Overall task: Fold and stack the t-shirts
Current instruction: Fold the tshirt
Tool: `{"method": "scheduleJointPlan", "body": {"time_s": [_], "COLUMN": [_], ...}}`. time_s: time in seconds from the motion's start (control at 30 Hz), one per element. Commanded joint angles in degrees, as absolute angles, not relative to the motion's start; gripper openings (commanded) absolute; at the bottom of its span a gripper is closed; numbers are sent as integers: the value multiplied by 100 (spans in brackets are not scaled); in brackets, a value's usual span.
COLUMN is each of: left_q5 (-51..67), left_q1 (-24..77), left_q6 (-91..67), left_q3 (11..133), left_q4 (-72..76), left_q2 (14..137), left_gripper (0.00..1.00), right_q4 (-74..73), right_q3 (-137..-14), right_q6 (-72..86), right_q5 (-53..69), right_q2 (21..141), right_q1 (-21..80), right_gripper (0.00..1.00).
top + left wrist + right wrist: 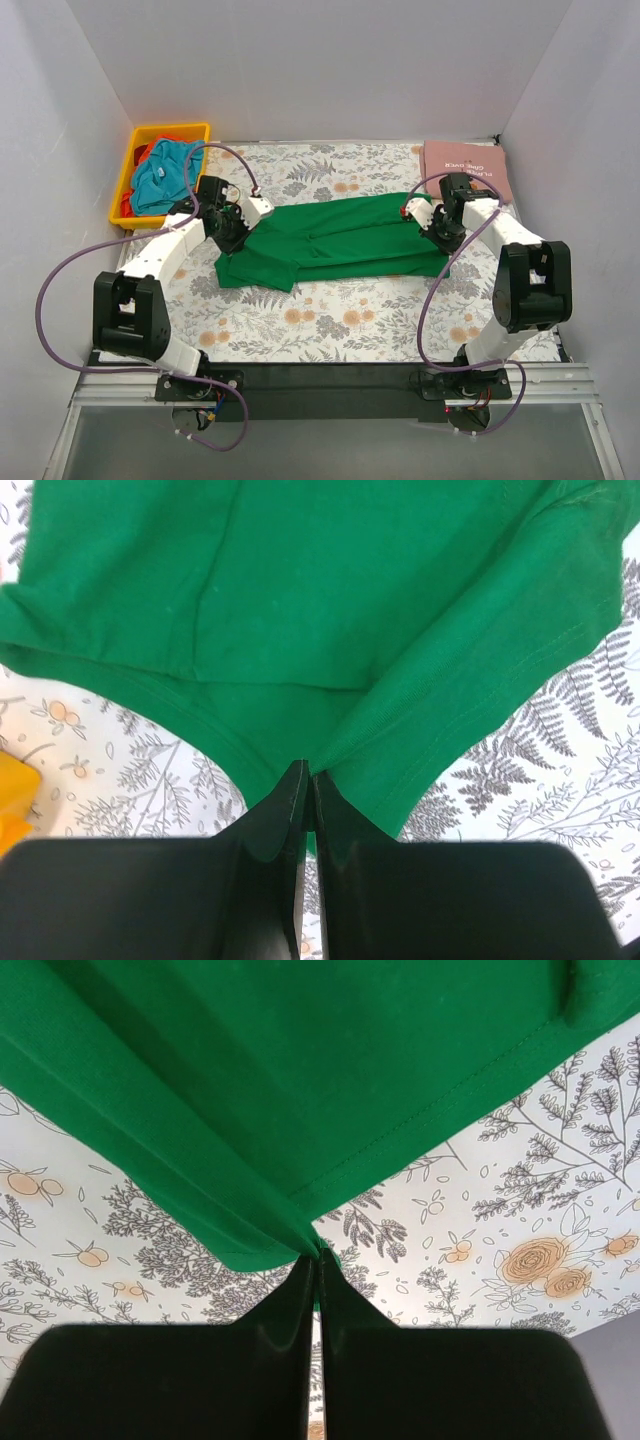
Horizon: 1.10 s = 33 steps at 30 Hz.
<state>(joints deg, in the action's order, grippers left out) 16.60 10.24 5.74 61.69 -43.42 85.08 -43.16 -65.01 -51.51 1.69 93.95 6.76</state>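
Observation:
The bright green t-shirt (335, 240) lies stretched across the middle of the floral table cover, partly folded lengthwise. My left gripper (238, 222) is shut on its left edge; the left wrist view shows the green cloth (330, 630) pinched between the closed jaws (308, 780). My right gripper (432, 222) is shut on the shirt's right edge; the right wrist view shows a green fold (260, 1110) held at the jaw tips (318, 1258). A dusty pink book (466, 168) lies at the back right. Teal (165, 175) and red (128, 205) shirts sit in the bin.
The yellow plastic bin (135, 135) stands at the back left corner; its corner shows in the left wrist view (15, 795). The floral table cover (330, 320) spreads in front of the green shirt. White walls close in the back and both sides.

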Motion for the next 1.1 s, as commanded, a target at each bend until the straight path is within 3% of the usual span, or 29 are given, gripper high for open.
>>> {"method": "scheduleJointPlan", "body": {"time_s": [0.0, 1.07], "left_q5": [1775, 1652], "left_q1": [1002, 993], "left_q6": [633, 659], "left_q3": [6547, 7128], "left_q4": [-4113, -3788], "left_q2": [8621, 9492], "left_gripper": [0, 0], "right_q4": [-4333, -4333], "right_q3": [-6829, -7629], "right_q6": [-5300, -5300], "right_q5": [255, 158], "right_q2": [9535, 10406], "right_q1": [615, 615], "right_gripper": [1, 1]}}
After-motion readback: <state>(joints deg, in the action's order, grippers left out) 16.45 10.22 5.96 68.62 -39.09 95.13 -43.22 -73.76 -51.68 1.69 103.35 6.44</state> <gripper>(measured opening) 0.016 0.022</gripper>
